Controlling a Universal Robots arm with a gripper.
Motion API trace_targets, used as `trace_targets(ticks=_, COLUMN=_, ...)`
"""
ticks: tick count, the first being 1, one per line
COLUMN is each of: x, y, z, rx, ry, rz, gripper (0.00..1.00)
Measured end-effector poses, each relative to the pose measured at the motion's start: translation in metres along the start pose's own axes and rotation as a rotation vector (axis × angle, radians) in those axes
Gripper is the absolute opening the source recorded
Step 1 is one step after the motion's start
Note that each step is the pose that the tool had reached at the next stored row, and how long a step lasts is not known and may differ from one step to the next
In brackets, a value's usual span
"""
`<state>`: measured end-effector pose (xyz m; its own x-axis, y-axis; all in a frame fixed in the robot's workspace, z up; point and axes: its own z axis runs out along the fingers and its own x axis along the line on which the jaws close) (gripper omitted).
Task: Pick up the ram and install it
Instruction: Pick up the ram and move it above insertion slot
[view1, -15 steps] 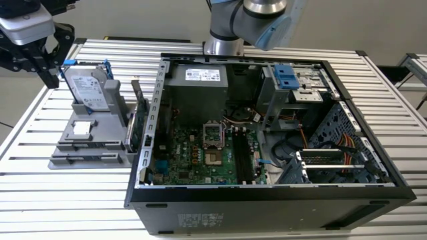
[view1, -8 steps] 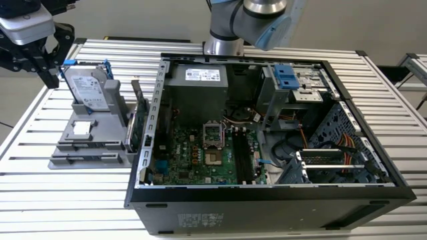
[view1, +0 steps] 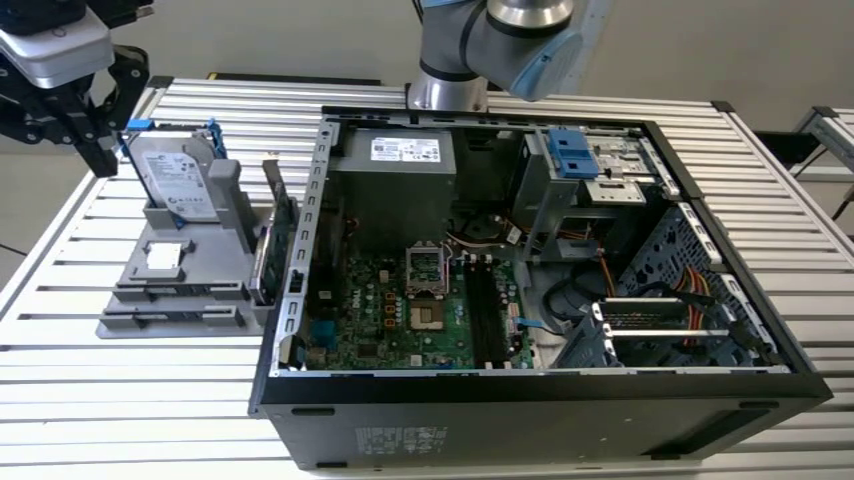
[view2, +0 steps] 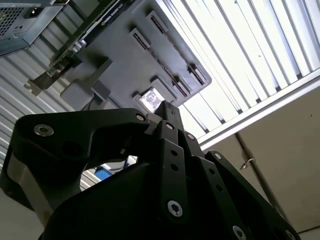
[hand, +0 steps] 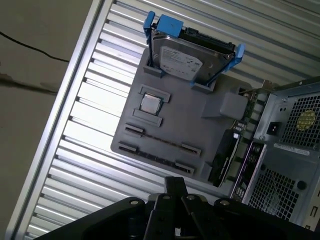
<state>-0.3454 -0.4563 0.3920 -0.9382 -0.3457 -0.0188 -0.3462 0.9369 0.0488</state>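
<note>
Second wrist view: end effector closed.

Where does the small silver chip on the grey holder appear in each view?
Exterior view: the chip lies on the holder, at the exterior view's left of the case, nearer the camera than the upright drive.
First wrist view: the chip sits in a square recess of the holder, near the drive.
Second wrist view: the chip lies on the holder.
Shared landmark: the holder.
</note>
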Motion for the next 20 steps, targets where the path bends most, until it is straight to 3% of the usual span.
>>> trace_targets(ticks=20, x=0.0005, y=0.0018, z=0.0001, rx=-0.0005, ry=0.0012, rz=-0.026, gripper=0.0)
